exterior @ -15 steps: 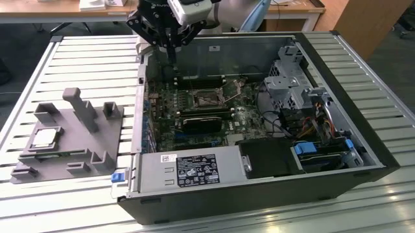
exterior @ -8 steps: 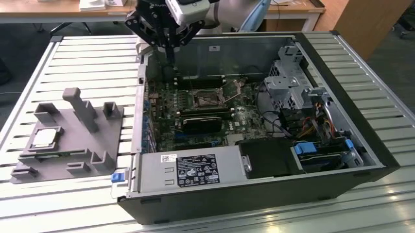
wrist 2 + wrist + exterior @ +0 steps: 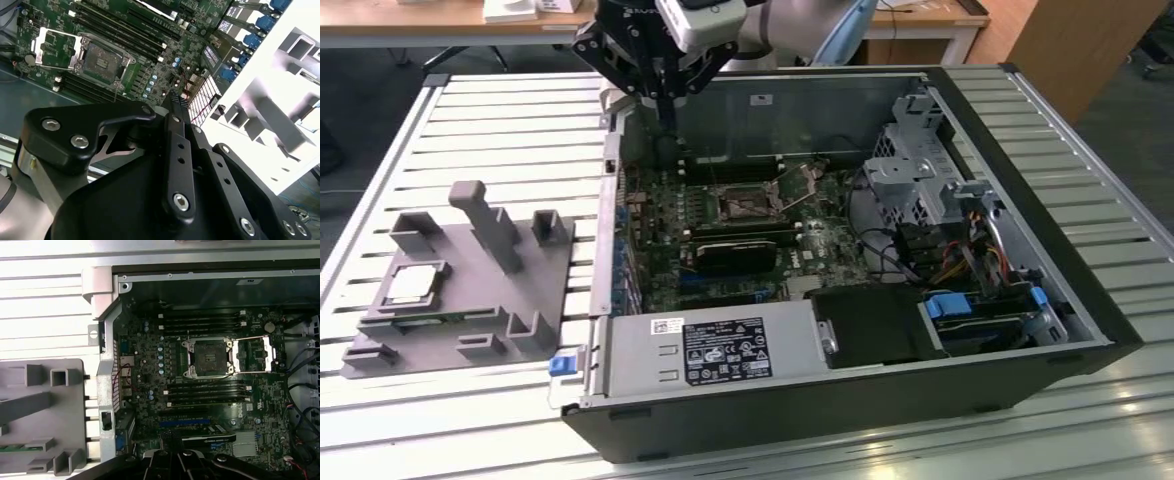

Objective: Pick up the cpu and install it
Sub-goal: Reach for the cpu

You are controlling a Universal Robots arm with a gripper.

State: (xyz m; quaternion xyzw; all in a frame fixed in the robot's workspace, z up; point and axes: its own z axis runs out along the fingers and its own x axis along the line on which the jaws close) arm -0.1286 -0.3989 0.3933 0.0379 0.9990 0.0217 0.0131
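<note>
The closed, empty gripper point(image 3: 175, 101) is hovering over the case point(image 3: 854, 410); the cpu point(image 3: 411, 285) is lying on the tray point(image 3: 534, 290), probably needing a level grasp

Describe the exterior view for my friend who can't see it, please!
A robot arm's tool hangs above an open computer case, near its far wall, holding nothing. The cpu lies on a grey tray on the slatted table, at the exterior view's left of the case, and the motherboard socket inside the case stands open.
</note>
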